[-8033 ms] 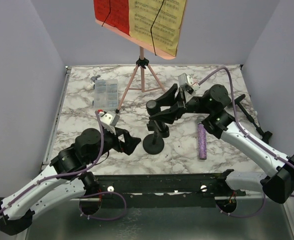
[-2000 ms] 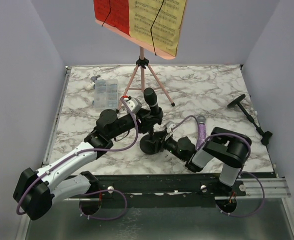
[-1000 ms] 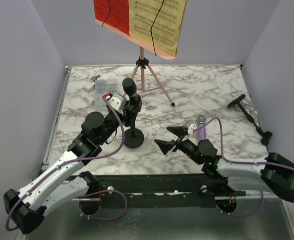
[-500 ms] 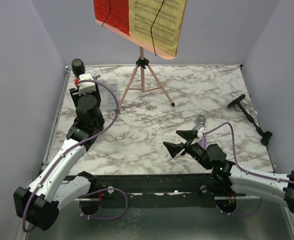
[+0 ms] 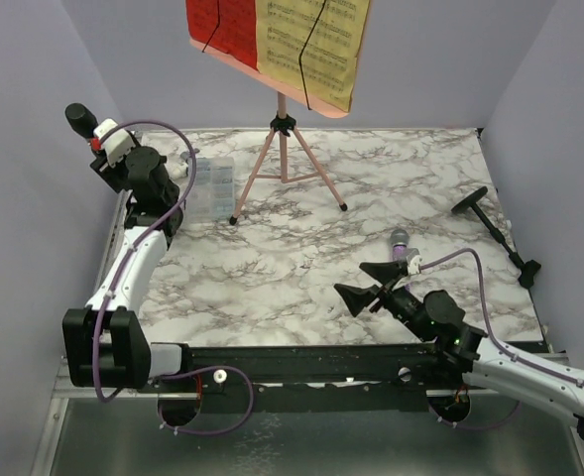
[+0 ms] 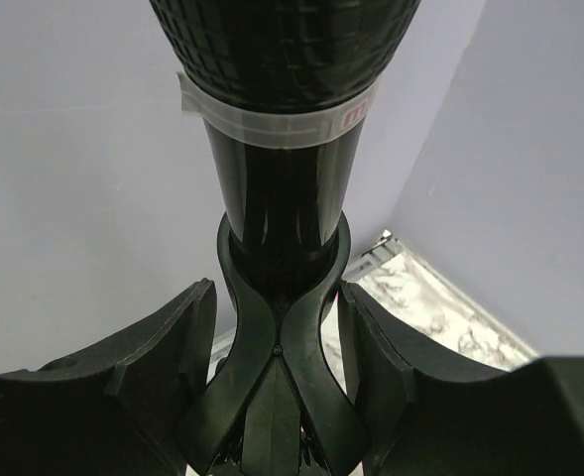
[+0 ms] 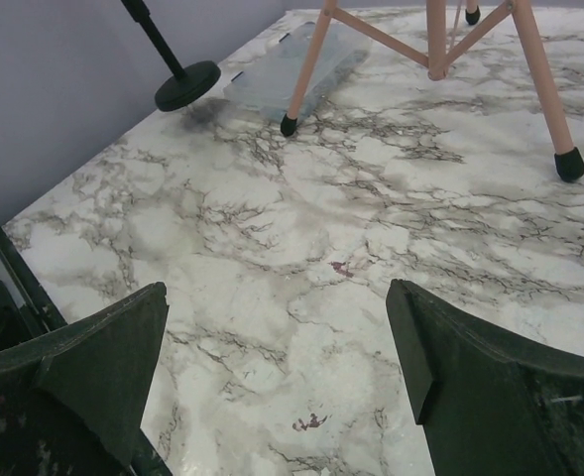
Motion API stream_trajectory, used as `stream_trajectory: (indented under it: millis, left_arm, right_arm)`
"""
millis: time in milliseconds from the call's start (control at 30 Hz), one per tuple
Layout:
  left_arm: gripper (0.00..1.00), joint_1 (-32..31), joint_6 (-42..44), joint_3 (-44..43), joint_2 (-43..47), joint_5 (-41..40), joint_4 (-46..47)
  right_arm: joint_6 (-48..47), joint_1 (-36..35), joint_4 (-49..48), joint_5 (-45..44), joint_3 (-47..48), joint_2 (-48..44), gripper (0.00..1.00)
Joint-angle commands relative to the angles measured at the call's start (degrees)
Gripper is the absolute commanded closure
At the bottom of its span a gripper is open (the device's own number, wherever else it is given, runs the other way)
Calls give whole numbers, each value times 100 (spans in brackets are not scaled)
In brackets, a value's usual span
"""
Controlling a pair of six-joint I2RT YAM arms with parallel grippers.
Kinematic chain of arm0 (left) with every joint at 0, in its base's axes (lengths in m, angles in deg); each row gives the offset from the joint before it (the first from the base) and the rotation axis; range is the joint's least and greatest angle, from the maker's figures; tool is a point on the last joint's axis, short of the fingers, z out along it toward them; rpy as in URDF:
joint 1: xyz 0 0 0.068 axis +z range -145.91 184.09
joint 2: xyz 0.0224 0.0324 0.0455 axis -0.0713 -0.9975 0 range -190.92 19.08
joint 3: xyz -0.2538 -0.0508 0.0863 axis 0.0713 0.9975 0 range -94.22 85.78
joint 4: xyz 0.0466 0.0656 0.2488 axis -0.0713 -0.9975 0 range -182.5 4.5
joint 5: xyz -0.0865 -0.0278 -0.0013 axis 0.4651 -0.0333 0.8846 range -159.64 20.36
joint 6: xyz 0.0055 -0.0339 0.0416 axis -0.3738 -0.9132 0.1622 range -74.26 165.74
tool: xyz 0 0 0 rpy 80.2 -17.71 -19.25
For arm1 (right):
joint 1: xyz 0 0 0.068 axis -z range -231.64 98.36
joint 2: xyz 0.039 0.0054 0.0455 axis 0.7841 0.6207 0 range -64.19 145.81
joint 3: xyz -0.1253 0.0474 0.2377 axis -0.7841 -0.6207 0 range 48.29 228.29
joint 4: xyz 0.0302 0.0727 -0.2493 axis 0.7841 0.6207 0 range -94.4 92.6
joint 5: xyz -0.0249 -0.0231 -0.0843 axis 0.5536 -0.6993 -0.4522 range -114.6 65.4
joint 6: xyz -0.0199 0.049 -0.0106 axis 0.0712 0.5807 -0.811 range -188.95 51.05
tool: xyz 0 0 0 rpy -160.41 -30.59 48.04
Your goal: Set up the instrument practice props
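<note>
The pink music rack (image 5: 277,45) with red and yellow sheets stands on its tripod (image 5: 283,149) at the back. My left gripper (image 5: 95,136) is raised at the far left rear and is shut on the forked clip (image 6: 277,327) of a black mic holder. The black microphone (image 6: 282,59) sits upright in that clip (image 5: 76,117). The holder's round base (image 7: 187,84) hangs above the table by the left wall. My right gripper (image 5: 356,280) is open and empty over the front middle (image 7: 277,293). The purple glitter microphone (image 5: 399,238) lies just behind it. The second mic holder (image 5: 490,223) lies flat at the right.
A clear plastic compartment box (image 5: 210,186) sits at the rear left beside a tripod foot (image 7: 290,126). The grey walls close in on the left, back and right. The marble table (image 5: 301,238) ends at a black rail at the front.
My left arm has carried the holder with the black microphone from the table's middle to the far left rear. My right gripper has drawn back toward the front, now open.
</note>
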Motion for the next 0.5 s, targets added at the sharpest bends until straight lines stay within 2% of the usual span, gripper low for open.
stream_trajectory:
  millis: [0, 233, 467]
  left_arm:
    - [100, 245, -165, -545, -572, 259, 1168]
    - [100, 246, 392, -954, -1462, 374, 1839]
    - [100, 246, 454, -825, -1756, 550, 2233]
  right_arm:
    - [145, 18, 901, -276, 243, -505, 1]
    - [136, 16, 1504, -336, 499, -829, 1]
    - [235, 19, 1537, -278, 477, -879, 2]
